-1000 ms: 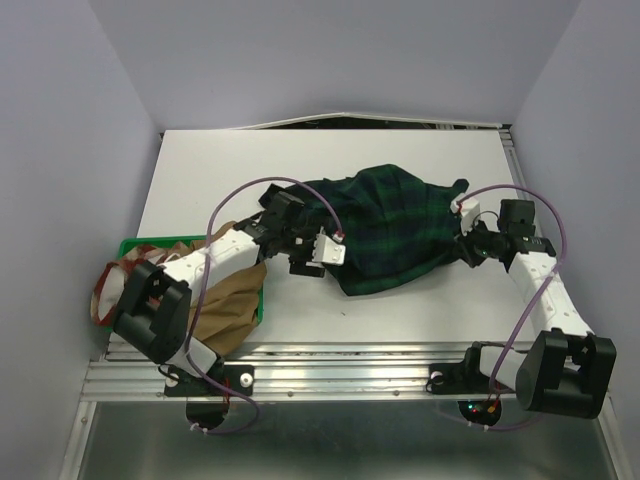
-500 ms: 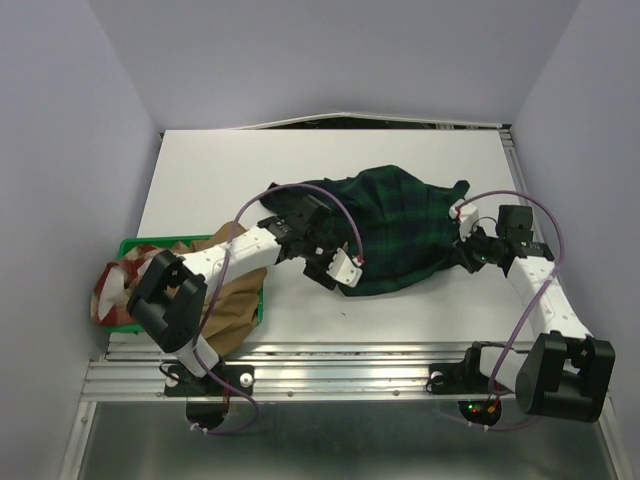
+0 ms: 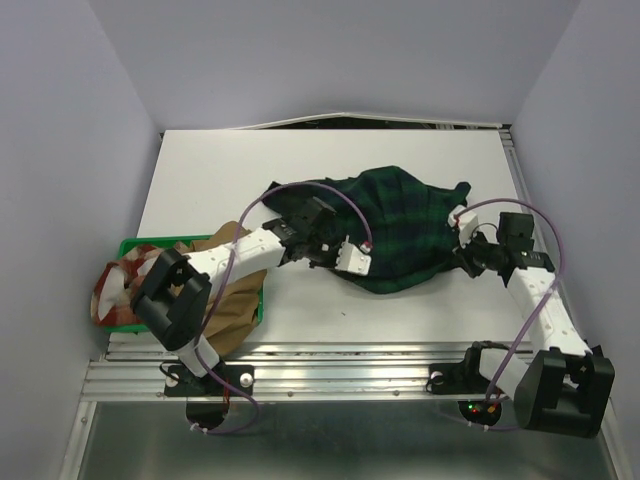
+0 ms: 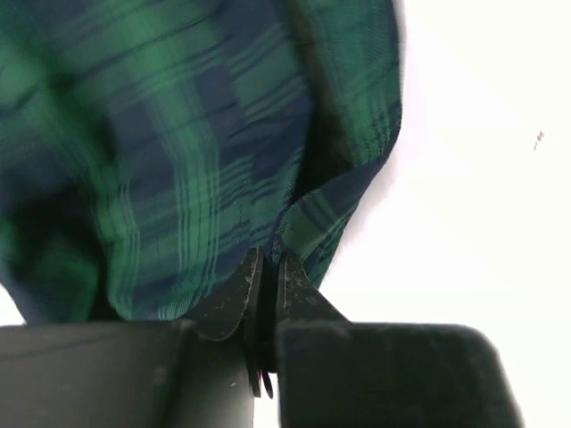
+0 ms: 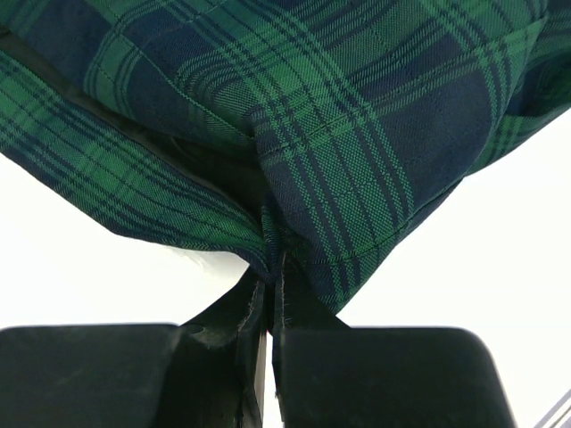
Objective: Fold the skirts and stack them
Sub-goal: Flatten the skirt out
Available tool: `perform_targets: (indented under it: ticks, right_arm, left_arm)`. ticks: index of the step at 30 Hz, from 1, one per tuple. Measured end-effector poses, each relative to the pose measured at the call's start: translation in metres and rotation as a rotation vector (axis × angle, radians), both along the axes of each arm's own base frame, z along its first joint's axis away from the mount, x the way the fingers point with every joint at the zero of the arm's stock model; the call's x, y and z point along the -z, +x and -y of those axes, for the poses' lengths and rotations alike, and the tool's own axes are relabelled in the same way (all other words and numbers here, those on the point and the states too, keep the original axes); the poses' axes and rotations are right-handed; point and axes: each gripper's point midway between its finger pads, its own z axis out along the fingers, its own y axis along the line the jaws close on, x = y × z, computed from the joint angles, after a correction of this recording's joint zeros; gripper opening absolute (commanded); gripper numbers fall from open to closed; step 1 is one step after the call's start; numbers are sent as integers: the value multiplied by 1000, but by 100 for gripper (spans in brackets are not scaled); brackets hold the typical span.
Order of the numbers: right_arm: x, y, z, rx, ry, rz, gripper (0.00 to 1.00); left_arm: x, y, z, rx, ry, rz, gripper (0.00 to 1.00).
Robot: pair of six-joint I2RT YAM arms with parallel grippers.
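Left gripper (image 4: 268, 272) is clamped on the tartan skirt (image 3: 400, 215) at its near-left edge, and right gripper (image 5: 270, 272) is clamped on its right edge.

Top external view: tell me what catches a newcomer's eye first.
The dark green-and-navy tartan skirt, bunched at the middle of the table, dominates. Both grippers are shut on its edges, the left gripper at its near-left side and the right gripper at its right. At the near-left corner, a tan skirt spills over a green tray.
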Motion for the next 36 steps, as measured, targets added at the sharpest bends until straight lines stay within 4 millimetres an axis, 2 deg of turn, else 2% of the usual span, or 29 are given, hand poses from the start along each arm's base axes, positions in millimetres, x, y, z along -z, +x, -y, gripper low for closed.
perform_targets:
  ticks: [2,4,6,7,8,10,11,12,15,20,24,30,36]
  right_arm:
    - [-3,-2,0,-14,-15,28,1]
    - [-5,-6,1,-30,-38,63,1]
    - [-7,-11,2,-41,-65,104,1]
    - [-6,-14,3,-45,-83,120,7]
    - [-7,-14,2,-55,-82,134,21]
    - [-6,-19,-7,-99,-75,173,66]
    - [-6,-19,-3,-91,-100,182,91]
    - [-3,-21,4,-67,-133,180,100]
    - [4,-23,17,-32,-176,159,100]
    - [11,-23,15,-52,-171,131,100]
    - [12,-28,1,-150,-136,144,99]
    - [1,-34,-25,-330,-87,253,97]
    - [-3,-39,-41,-521,-115,384,90]
  left_arm:
    - [-8,7,-3,-95,-41,-34,0]
    - [-26,24,-13,-232,-121,-56,0]
    - [-51,49,-33,-447,-246,-95,0]
    - [-64,60,-43,-547,-314,-110,0]
    - [-74,68,-54,-610,-369,-113,0]
    - [-87,74,-65,-711,-455,-137,0]
    - [-88,74,-69,-752,-474,-144,0]
    - [-87,74,-74,-795,-490,-157,0]
    - [-73,72,-82,-868,-491,-204,0]
    - [-46,67,-86,-920,-452,-282,0]
    - [-30,65,-84,-937,-419,-325,0]
    - [-5,62,-83,-964,-367,-398,0]
    - [-6,62,-83,-968,-366,-417,0]
